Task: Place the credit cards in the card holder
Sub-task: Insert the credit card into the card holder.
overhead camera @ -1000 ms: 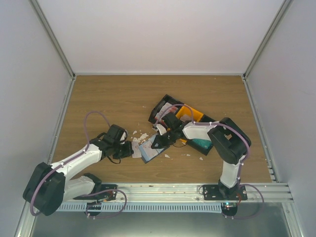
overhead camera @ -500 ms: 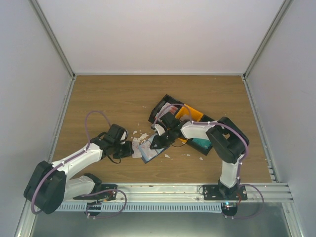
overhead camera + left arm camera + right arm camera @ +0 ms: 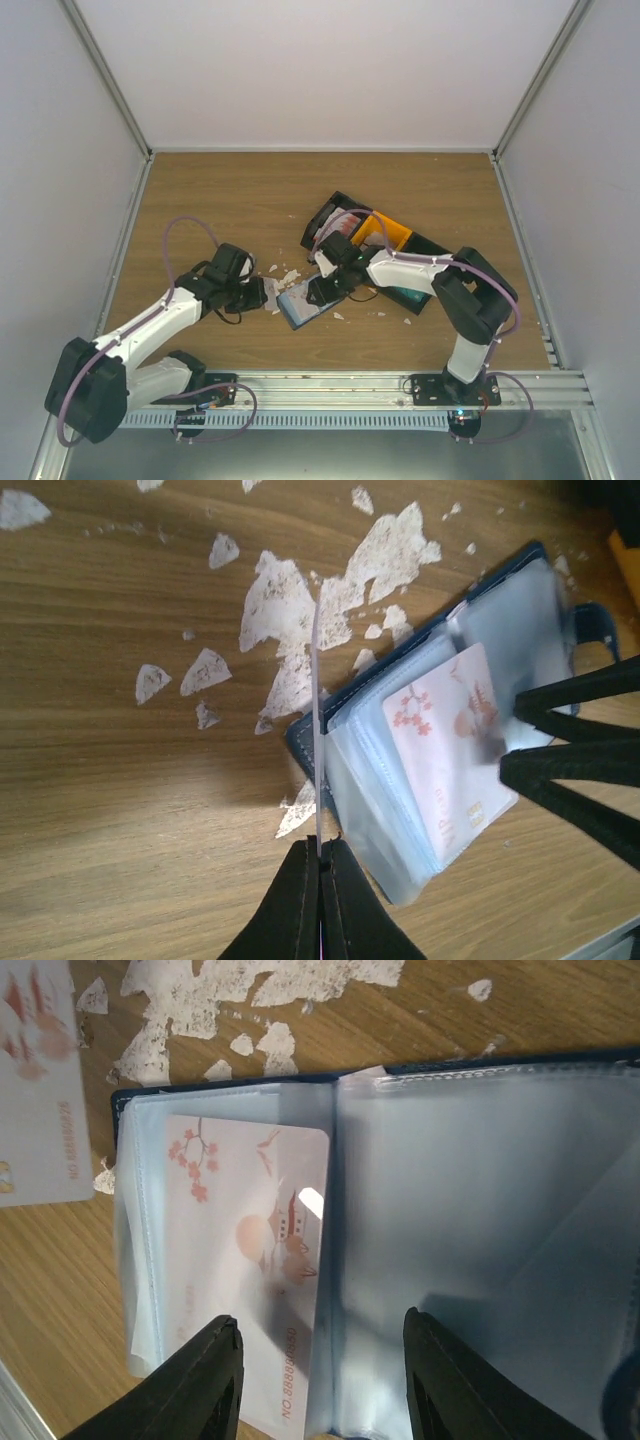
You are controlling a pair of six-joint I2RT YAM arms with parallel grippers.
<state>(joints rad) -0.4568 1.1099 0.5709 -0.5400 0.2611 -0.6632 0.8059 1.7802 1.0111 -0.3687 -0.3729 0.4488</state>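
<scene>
**Left claw pinches 1 card; right claw spread over the open holder**

We see a wooden table (image 3: 230, 195) with 2 arms reaching in toward its middle, the left arm (image 3: 150, 320) and the right arm (image 3: 470, 290), their claws near each other. The black and orange tray boxes (image 3: 392, 235) lie behind the right claw (image 3: 320, 1322), partly under its arm.

The right claw's 2 fingers stand apart with nothing between them. The card holder (image 3: 480, 1180) lies open on the table directly below them, its clear sleeves facing up. In the left wrist view the same holder sits just ahead and to the right of the left claw (image 3: 320, 848).

The left claw is closed tight on the clamped card (image 3: 317, 710), which we see edge-on as a thin pale line running forward from the fingertips. Its far part runs along the holder's near corner; we cannot tell whether the 2 touch.

The sleeved card (image 3: 245, 1260), white with red printing, sits inside the holder's left sleeve, beneath the right claw's left finger. 1 more printed card, the outer card (image 3: 40, 1110), shows beyond the holder's left edge; we cannot tell whether it is the clamped one.

Torn white scraps (image 3: 290, 610) lie scattered ahead of the left claw, to the left of its card.
</scene>
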